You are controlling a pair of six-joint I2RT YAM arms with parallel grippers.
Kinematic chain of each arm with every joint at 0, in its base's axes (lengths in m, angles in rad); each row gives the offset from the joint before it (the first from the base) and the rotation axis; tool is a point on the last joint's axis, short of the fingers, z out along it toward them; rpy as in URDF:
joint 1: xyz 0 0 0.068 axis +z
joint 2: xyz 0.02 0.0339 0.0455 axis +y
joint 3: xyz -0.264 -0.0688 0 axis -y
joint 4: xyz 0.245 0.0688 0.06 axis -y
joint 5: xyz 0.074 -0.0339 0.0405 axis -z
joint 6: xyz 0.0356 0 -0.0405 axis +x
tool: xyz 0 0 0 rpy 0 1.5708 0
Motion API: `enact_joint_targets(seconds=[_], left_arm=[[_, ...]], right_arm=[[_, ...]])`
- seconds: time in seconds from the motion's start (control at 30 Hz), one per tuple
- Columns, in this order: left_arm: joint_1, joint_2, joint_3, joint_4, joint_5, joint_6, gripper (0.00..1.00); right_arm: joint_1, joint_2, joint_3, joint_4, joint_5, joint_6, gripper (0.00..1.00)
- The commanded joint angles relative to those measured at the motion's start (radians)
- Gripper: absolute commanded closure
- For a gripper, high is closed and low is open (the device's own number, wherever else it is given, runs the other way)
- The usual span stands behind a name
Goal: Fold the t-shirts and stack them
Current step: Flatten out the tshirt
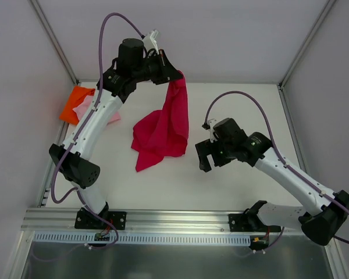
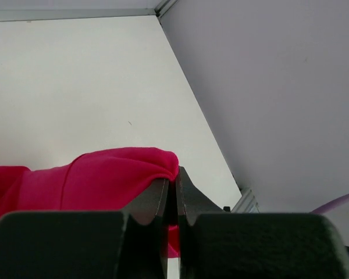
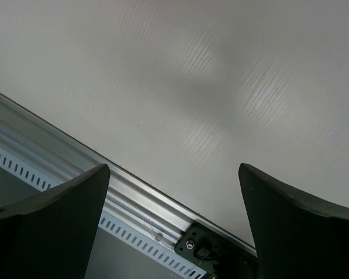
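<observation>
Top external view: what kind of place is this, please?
Probably a robot test cell in a laboratory, not a home: a white table enclosed by plain pale panel walls, and a slotted aluminium rail with the left arm and right arm bolted on.

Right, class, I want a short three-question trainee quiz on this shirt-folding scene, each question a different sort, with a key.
1. Multiple choice: what is the left claw shut on? A) a towel B) nothing C) the crimson t-shirt
2. True or false: the right claw grips a t-shirt.
3. Short answer: which two t-shirts lie at the left edge of the table?
Key: 1. C. 2. False: it is open and empty. 3. The orange t-shirt and the light pink t-shirt.
</observation>
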Motion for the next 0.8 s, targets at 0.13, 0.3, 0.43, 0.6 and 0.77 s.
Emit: enact_joint_targets(seconds=[0.13,0.3,0.43,0.6,0.77], left_arm=[[0.02,-0.03,0.046,0.024,-0.026,0.028,1.0],[0.049,-0.025,0.051,0.05,-0.042,0.015,1.0],[0.067,-0.013,0.058,0.076,-0.051,0.009,1.0],[0.107,0.011,0.08,0.085,-0.06,0.001,1.0],[0.126,0.008,0.089,0.108,-0.108,-0.007,1.0]], right_arm=[[0.036,-0.008,-0.015,0.09,-0.052,-0.014,0.0],[0.036,0.087,-0.04,0.188,-0.257,0.0,0.0],[0.097,0.26,0.052,0.189,-0.279,-0.064,0.0],[0.161,0.458,0.155,0.153,-0.233,-0.144,0.0],[0.19,0.564,0.213,0.188,-0.279,-0.149,0.0]])
